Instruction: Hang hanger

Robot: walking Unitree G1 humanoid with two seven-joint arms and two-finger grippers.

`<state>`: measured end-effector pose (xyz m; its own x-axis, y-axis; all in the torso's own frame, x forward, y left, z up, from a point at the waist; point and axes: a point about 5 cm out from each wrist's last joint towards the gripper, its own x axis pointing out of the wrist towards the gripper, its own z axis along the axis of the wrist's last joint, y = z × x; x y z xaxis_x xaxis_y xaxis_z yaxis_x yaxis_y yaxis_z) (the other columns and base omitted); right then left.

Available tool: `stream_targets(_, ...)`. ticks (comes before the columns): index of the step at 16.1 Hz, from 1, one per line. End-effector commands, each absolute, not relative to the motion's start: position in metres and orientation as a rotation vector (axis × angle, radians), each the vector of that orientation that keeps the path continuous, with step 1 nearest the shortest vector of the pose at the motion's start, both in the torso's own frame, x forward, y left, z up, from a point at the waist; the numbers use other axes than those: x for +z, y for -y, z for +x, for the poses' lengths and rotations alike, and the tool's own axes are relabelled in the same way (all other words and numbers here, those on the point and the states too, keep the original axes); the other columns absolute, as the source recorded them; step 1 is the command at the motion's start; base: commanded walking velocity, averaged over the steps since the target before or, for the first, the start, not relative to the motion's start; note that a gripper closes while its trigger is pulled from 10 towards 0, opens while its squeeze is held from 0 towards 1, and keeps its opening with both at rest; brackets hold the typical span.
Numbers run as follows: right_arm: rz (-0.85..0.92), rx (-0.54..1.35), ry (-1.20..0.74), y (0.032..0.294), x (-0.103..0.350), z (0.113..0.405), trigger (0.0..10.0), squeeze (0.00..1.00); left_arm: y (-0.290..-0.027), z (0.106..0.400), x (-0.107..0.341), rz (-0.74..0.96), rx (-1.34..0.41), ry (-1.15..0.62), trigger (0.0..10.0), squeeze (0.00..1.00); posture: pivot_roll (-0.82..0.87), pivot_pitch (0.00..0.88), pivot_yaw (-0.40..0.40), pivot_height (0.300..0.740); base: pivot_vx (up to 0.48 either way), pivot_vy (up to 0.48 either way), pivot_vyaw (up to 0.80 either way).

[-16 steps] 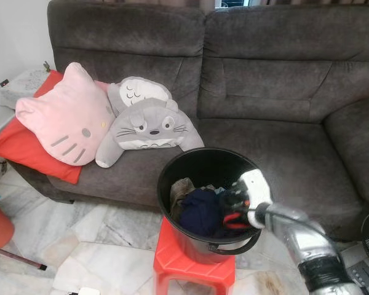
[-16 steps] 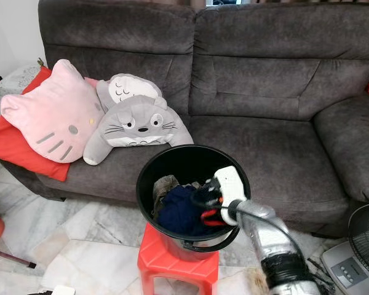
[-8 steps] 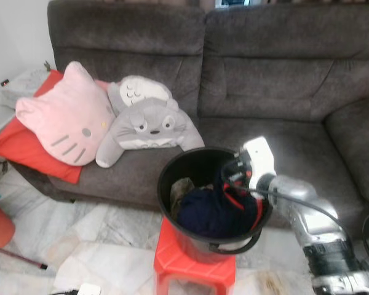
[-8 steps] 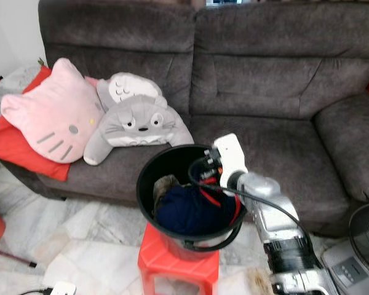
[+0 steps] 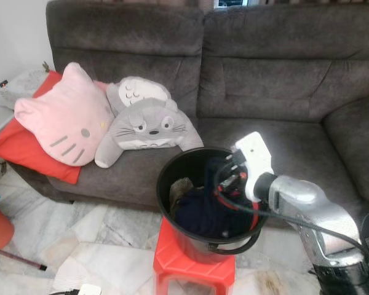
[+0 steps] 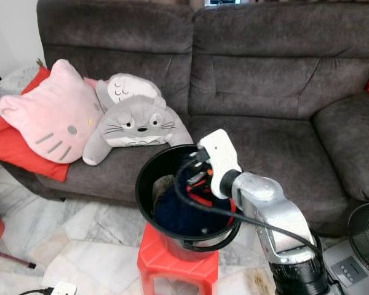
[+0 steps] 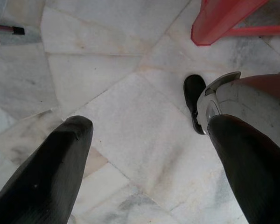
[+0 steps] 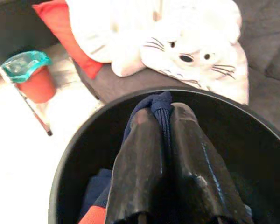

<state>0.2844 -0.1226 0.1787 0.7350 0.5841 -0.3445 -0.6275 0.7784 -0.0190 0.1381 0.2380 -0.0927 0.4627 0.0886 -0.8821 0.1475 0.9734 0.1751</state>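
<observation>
**Navy garment lifted higher out of the bucket**

The left gripper [image 7: 144, 154] hung spread wide over the marble floor [image 7: 121, 121]. The right gripper [image 8: 164, 140], clamped on a fold of navy garment [image 8: 161, 105], had risen from inside the black bucket [image 5: 172, 212] to its rim. Beyond, the grey sofa [image 5: 264, 80] stayed unchanged. No hanger could be made out.

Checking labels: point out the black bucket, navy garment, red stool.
black bucket [image 5: 165, 175], left eye view, left rim.
navy garment [image 8: 159, 100], right wrist view, fold pinched between fingers.
red stool [image 6: 163, 261], right eye view, seat's front edge.

navy garment [image 8: 161, 106]: mostly hidden behind fingers [image 8: 135, 168] | bucket [image 8: 79, 154]: rim cut by frame edge
</observation>
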Motion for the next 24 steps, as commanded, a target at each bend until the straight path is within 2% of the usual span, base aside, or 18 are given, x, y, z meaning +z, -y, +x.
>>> stream_targets(1,-0.150,0.700,-0.295,0.116,0.190,0.280,0.0,0.00,-0.239,0.135,-0.094,0.253,-0.041,-1.107,10.0,0.00,-0.06,0.000,0.048,0.732,0.000,0.000,0.00)
stream_targets(6,-0.173,0.773,-0.242,0.099,0.207,0.274,0.0,0.00,-0.238,0.135,-0.094,0.247,-0.034,-1.105,10.0,0.00,-0.05,0.000,0.039,0.732,0.000,0.000,0.00)
stream_targets(8,-0.171,0.859,-0.216,0.083,0.213,0.266,0.0,0.00,-0.238,0.135,-0.094,0.245,-0.029,-1.104,10.0,0.00,-0.05,0.000,0.038,0.732,0.000,0.000,0.00)
stream_targets(14,-0.178,1.056,-0.220,0.055,0.211,0.240,0.0,0.00,-0.238,0.135,-0.094,0.244,-0.025,-1.104,10.0,0.00,-0.06,0.000,0.036,0.732,0.000,0.000,0.00)
stream_targets(21,-0.257,1.257,-0.243,0.044,0.204,0.214,0.0,0.00,-0.238,0.135,-0.094,0.244,-0.024,-1.104,10.0,0.00,-0.05,0.000,0.033,0.732,0.000,0.000,0.00)
stream_targets(24,-0.286,1.285,-0.261,0.045,0.200,0.210,0.0,0.00,-0.238,0.135,-0.094,0.244,-0.024,-1.103,10.0,0.00,-0.05,0.000,0.032,0.732,0.000,0.000,0.00)
